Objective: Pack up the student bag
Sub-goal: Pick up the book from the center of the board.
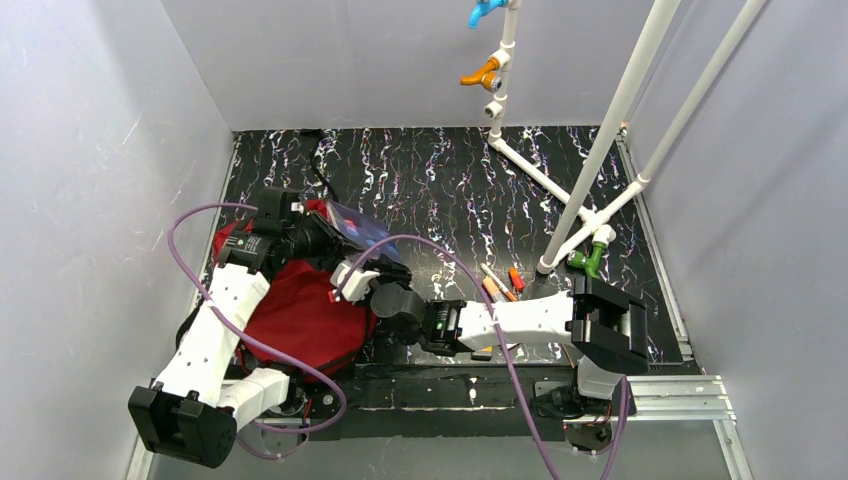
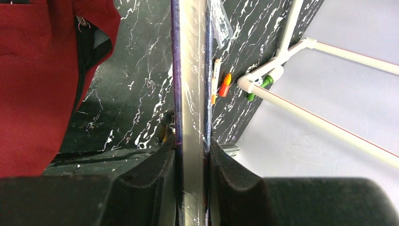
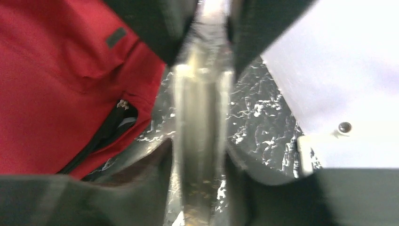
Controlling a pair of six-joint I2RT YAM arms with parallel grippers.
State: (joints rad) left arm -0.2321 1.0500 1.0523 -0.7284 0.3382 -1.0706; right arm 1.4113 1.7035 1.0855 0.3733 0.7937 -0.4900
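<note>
- Student bag (image 1: pixel 305 320): one, dark red. It lay slumped on the table (image 1: pixel 450 190) at about 8 o'clock, partly under the left arm. A zip mouth (image 2: pixel 88 56) gaped open, and nothing could be made out inside it.
- Left claw (image 2: pixel 192 146): clenched on one edge of a flat glossy folder (image 1: pixel 358 226), with a pad pressed against each face.
- Folder: one. It was held on edge above the table at about 9 o'clock, just beside the bag's far end and outside the opening, so it was not packed.
- Right claw (image 3: pixel 200 150): its view was blurred, but the fingers appeared closed on the same folder from the opposite end.
- Marker pens (image 1: pixel 498 283): loose on the table at about 4 o'clock, well apart from the bag. Two were certain and a third possible; they were too small to count for sure.
- White pipe frame (image 1: pixel 610 120): one, at about 2 o'clock, with one green fitting (image 1: pixel 592 260) at its foot. It was judged no part of the packing.
- Progress, as judged: early. No item was seen inside the bag. The folder was in hand, the pens were untouched, and the zip remained to be closed.
</note>
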